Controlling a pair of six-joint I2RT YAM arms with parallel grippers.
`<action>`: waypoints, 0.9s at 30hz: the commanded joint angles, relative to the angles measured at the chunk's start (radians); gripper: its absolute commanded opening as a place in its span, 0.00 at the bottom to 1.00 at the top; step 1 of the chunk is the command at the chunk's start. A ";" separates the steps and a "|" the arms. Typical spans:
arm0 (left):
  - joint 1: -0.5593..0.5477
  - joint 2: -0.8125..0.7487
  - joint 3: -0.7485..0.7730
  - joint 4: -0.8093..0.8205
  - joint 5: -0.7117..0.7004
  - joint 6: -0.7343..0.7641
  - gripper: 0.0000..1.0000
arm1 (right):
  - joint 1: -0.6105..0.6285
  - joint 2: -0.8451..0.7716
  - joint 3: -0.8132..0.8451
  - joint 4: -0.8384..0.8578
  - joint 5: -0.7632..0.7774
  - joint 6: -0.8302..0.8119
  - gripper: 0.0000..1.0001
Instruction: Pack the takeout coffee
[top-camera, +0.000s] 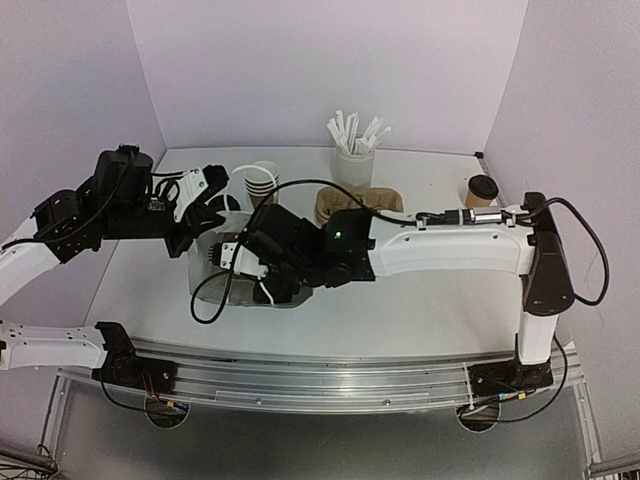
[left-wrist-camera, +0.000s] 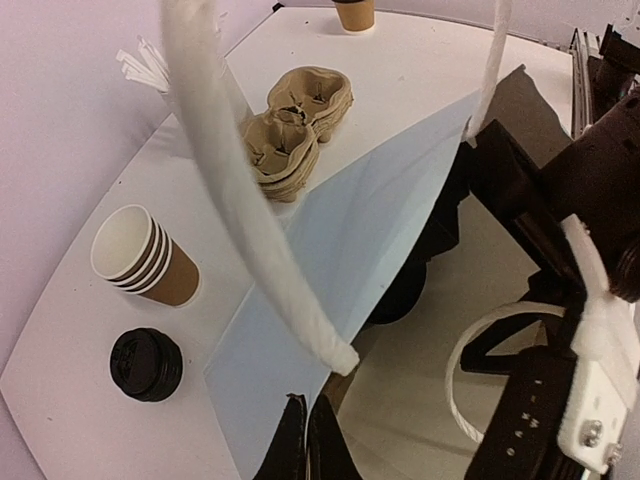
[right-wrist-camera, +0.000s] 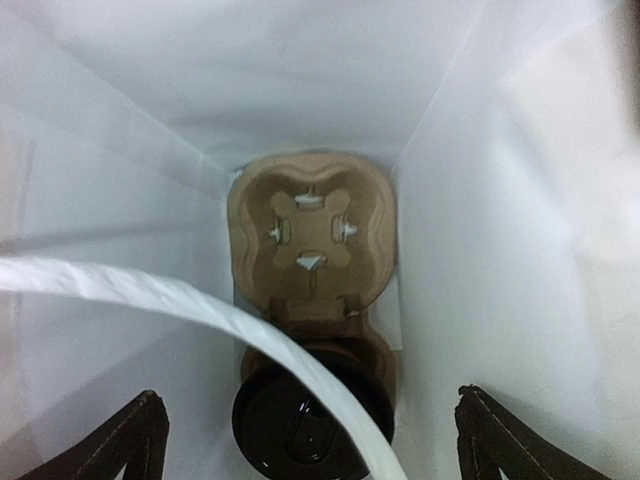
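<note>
A lidded takeout coffee (right-wrist-camera: 300, 425) stands in the near slot of a brown pulp carrier (right-wrist-camera: 310, 235) at the bottom of a white paper bag (right-wrist-camera: 500, 200). My right gripper (right-wrist-camera: 308, 395) hangs open just above that cup inside the bag, its fingers apart on either side and touching nothing. My left gripper (left-wrist-camera: 307, 440) is shut on the bag's rim (left-wrist-camera: 340, 230), holding the mouth open. In the top view the bag (top-camera: 205, 262) sits left of centre, with the right gripper (top-camera: 242, 262) reaching into it. Another lidded coffee (top-camera: 481, 190) stands at the far right.
A stack of open kraft cups (left-wrist-camera: 140, 255) and a pile of black lids (left-wrist-camera: 146, 364) sit behind the bag. Spare carriers (top-camera: 350, 203) lie mid-table, and a white cup of wrapped straws (top-camera: 352, 160) stands behind them. A white bag handle (right-wrist-camera: 200, 310) crosses the right wrist view.
</note>
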 joint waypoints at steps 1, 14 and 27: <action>0.006 0.010 0.024 0.017 -0.061 0.007 0.00 | 0.020 -0.057 0.077 0.004 0.003 -0.004 0.94; 0.006 0.007 0.014 0.026 -0.106 0.027 0.00 | 0.049 -0.131 -0.011 0.012 0.342 -0.217 0.94; 0.006 0.002 0.009 0.032 -0.085 0.032 0.00 | 0.056 -0.169 0.020 0.020 0.571 -0.267 0.93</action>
